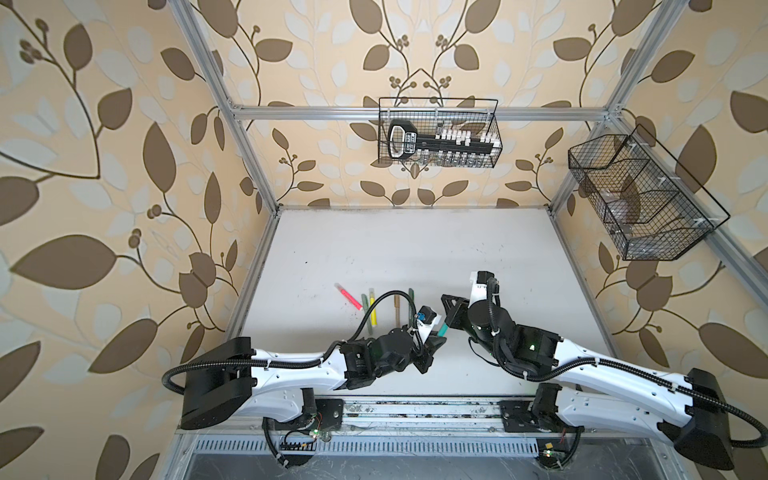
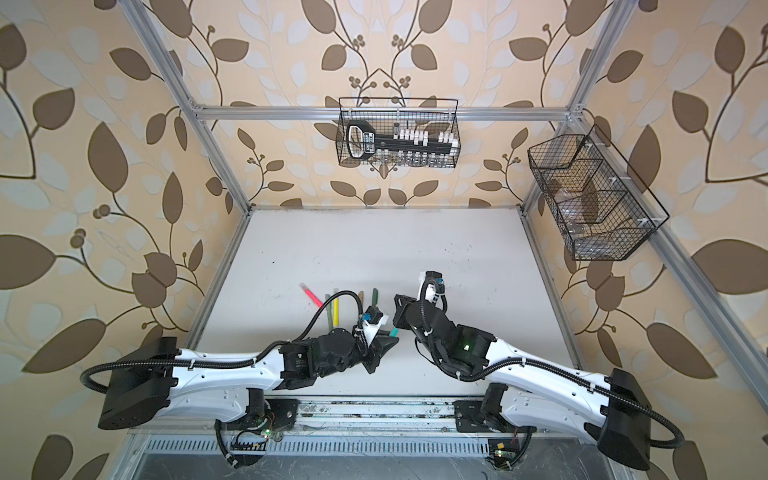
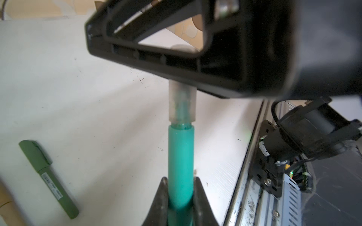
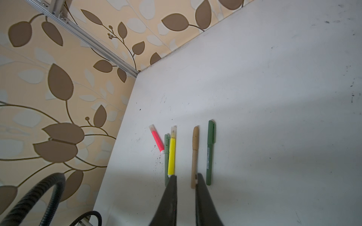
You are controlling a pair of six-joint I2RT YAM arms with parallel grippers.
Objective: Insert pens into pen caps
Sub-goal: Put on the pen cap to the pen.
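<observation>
Left pincer (image 3: 179, 180) and right pincer (image 4: 187, 175) meet over the desk (image 1: 415, 249) near its front edge, with the green marker (image 3: 181, 156) and clear cap (image 3: 182, 103) between them.

The left pincer is clenched on the green marker's barrel. The marker's tip sits inside the clear cap, whose far end vanishes behind the right pincer. That pincer's fingers stand a narrow gap apart, and I cannot tell whether they grip the cap. The front rail (image 1: 415, 409) runs close behind both pincers, and ahead of them bare desk stretches to the back wall. Beyond the left pincer, toward the desk's left edge, lie the dark green pen (image 4: 210, 152), the tan pen (image 4: 195, 154), the yellow marker (image 4: 171, 154) against the grey-green pen (image 4: 166, 156), and the pink-red marker (image 4: 157, 140) nearest that edge.
</observation>
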